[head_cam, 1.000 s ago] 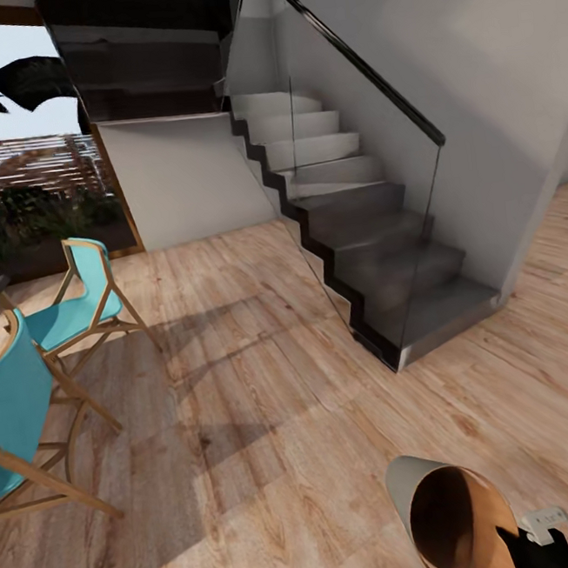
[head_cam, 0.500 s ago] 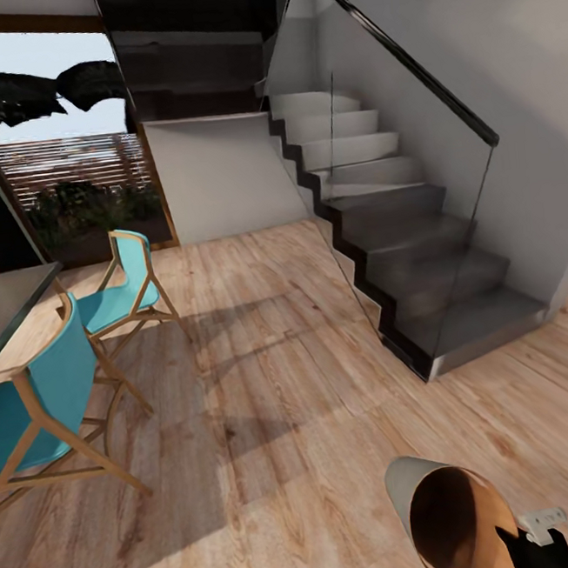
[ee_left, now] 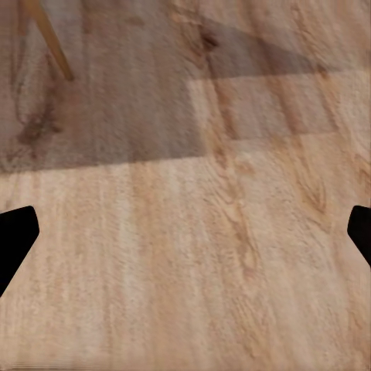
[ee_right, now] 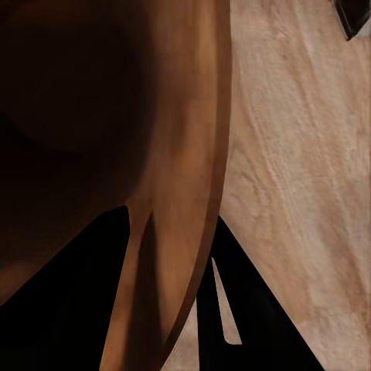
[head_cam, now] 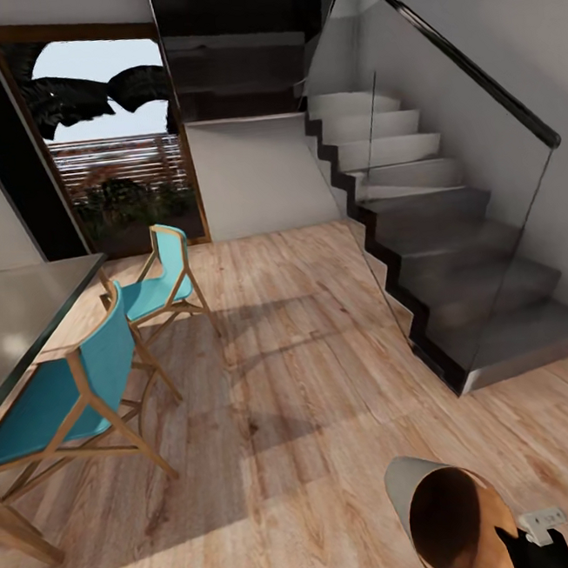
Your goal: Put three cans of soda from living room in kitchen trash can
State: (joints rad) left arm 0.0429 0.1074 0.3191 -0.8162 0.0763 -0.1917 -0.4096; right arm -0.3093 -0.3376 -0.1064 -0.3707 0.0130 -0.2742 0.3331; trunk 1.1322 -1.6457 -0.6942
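Observation:
The tash can [head_cam: 449, 518] hangs tilted at the lower right of the head view, its glossy copper-brown inside facing me and its pale outside [head_cam: 400, 485] toward the floor. My right gripper [head_cam: 532, 545] is shut on its rim; in the right wrist view the black fingers [ee_right: 77, 309] straddle the brown wall [ee_right: 178, 154]. My left gripper [ee_left: 185, 232] is open above bare wood planks, with the two dark fingertips [ee_left: 14, 241] at the edges of its view and a wooden chair leg at the top left. The cans of soda are out of view.
A staircase [head_cam: 456, 257] with a glass balustrade rises at the right. Two teal chairs [head_cam: 69, 403] [head_cam: 158, 288] stand by a dark table [head_cam: 17, 321] at the left. A glazed door [head_cam: 124, 178] is at the back. Light plank floor [head_cam: 295, 388] stretches ahead.
The whole head view has swung left: stairs and chairs shifted right and more of the dark table came into view. The tash can and right gripper hold the same place in the picture.

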